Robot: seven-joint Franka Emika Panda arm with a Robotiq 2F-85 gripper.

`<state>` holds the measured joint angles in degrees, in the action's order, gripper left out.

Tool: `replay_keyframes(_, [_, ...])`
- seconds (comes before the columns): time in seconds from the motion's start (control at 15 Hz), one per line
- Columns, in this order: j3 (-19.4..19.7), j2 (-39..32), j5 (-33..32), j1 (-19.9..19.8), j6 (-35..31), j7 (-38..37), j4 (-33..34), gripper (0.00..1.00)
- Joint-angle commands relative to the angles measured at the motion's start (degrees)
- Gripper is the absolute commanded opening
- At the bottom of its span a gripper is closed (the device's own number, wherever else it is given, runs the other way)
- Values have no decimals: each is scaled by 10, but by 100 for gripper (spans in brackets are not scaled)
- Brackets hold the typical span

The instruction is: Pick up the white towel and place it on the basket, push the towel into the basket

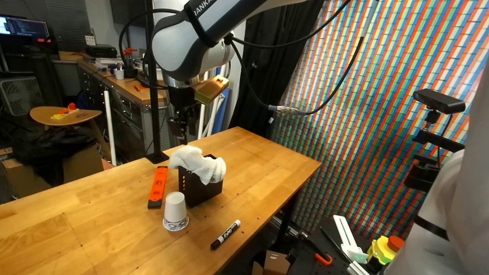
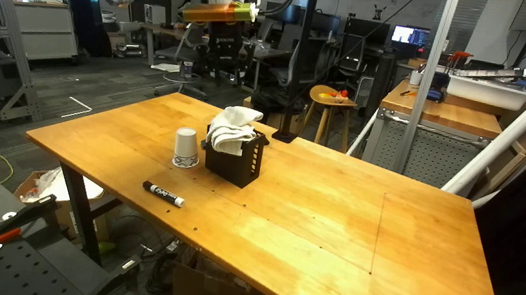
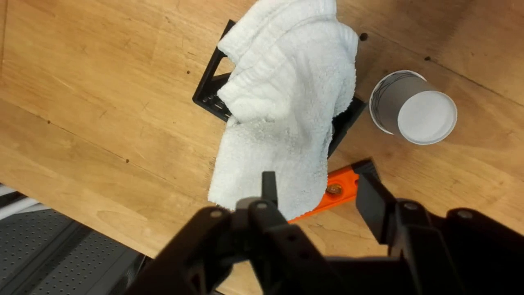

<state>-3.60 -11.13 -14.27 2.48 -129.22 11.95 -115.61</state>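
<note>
The white towel (image 3: pixel 286 110) lies in wrinkled folds across the top of the basket (image 2: pixel 232 168), with lengths hanging over the basket's rim on opposite sides. Part of the basket's mouth shows uncovered beside the folds. Much of the towel sits above the rim; how much lies inside the basket is hidden. You should treat the placing step as done and the pushing step as the one in hand, not yet completed.

Your claw (image 3: pixel 318 190) hangs above the basket, apart from the towel, with its jaws spread and holding nothing. In the wrist view it appears offset from the basket's centre, toward the overhanging length that hides part of the orange level (image 1: pixel 157 187).

For the next move, first centre the claw over the basket's mouth. Bring the jaws together to form one blunt pusher; spread jaws are likelier to straddle the folds or catch the rim. Lower straight down and press the middle of the towel, then tuck each overhanging length inward over the basket's rim. The towel looks soft and bulky, so expect some spring-back and plan for more than one stroke.

Caution: an off-centre push may tip or slide the basket. Limit sideways travel where the paper cup (image 1: pixel 175 212) stands inverted just beside the basket. The orange level lies on the counter (image 2: pixel 315 215) near the basket; the marker (image 2: pixel 163 194) lies farther out from it.
</note>
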Motion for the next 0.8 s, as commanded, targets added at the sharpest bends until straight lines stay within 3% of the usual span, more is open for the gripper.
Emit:
replay_keyframes(0.0, [5, 17, -23, 8, 10, -15, -17, 25])
replay_keyframes(0.13, [4, 13, -21, 8, 11, -19, -19, 10])
replay_keyframes(0.33, [0, 0, -12, 10, 6, -17, -22, 1])
replay_keyframes(0.73, [-2, -32, -9, 16, -3, -18, -18, 6])
